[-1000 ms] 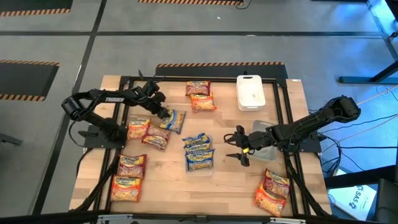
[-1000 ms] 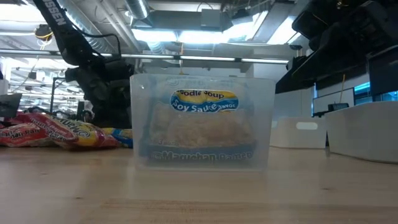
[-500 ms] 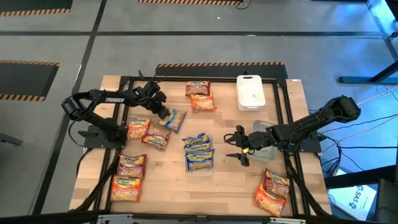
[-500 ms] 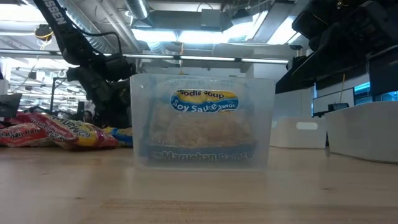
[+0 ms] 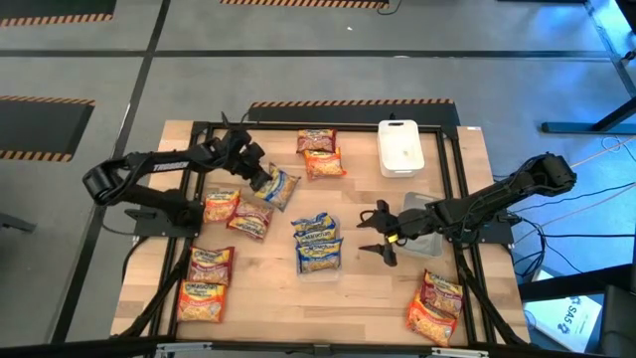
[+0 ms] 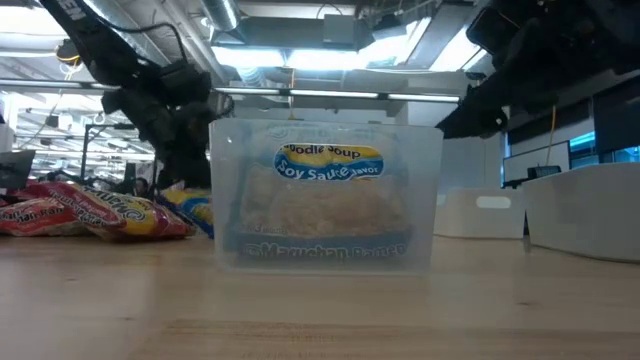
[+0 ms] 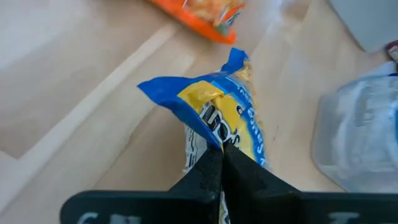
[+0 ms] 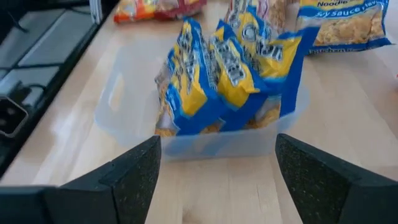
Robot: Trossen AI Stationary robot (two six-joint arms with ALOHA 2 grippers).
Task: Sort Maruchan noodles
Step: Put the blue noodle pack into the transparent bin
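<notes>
While clamped in the left gripper (image 7: 221, 163), blue-and-yellow Maruchan packet (image 7: 219, 118) lifted off the surface (image 5: 268, 261).
Right gripper (image 5: 376, 236) spread wide, empty, beside clear container (image 5: 318, 247) of blue packets.

Glossy plastic noodle packets (image 5: 275, 187); clear, slightly frosted plastic container (image 6: 325, 195); pale, seemingly matt wood table (image 5: 268, 283).

Overhead view looks down at a slant; low view faces level; both share the clear container (image 5: 316, 261).
</notes>
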